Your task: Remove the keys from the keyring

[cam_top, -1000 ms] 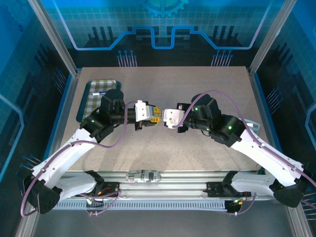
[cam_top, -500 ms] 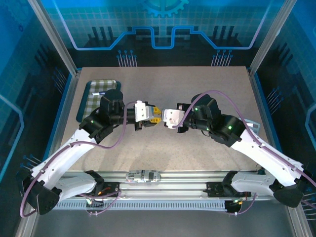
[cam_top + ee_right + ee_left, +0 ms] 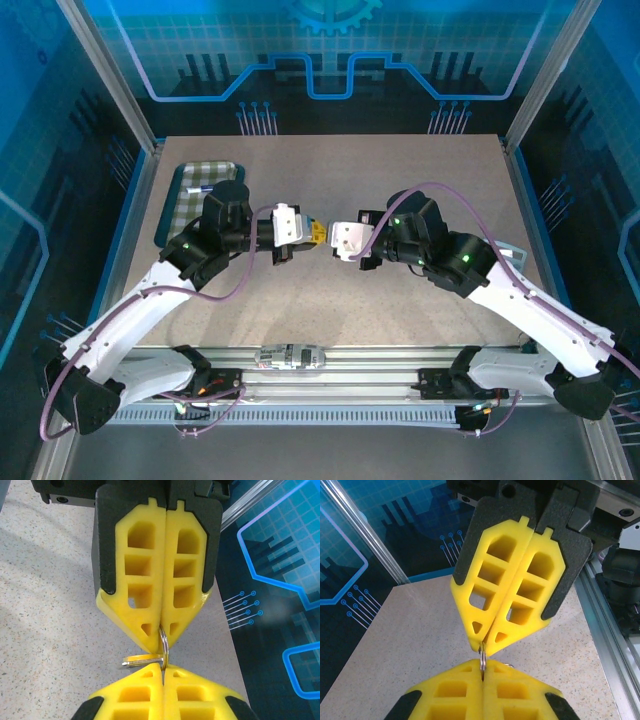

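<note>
The keyring (image 3: 164, 647) is a thin metal split ring, held edge-on above the table between two pairs of yellow fingertips. My right gripper (image 3: 162, 672) is shut on one side of it, and my left gripper (image 3: 159, 645) is shut on the opposite side. In the left wrist view the keyring (image 3: 482, 659) spans the short gap between my left gripper (image 3: 482, 669) and my right gripper (image 3: 483, 647). A flat key (image 3: 141, 660), yellow on top with a silver tip, sticks out sideways from the ring. From above, the left gripper (image 3: 314, 233) and right gripper (image 3: 334, 238) meet tip to tip at mid-table.
A green chequered tray (image 3: 192, 195) sits at the back left of the table (image 3: 400, 160). A pale object (image 3: 510, 250) lies at the right edge behind the right arm. A metal fitting (image 3: 290, 355) sits on the near rail between the arm bases.
My left gripper's fingers stood slightly apart beside the ring; they have now closed on it. The right gripper and both arms have stayed put.
</note>
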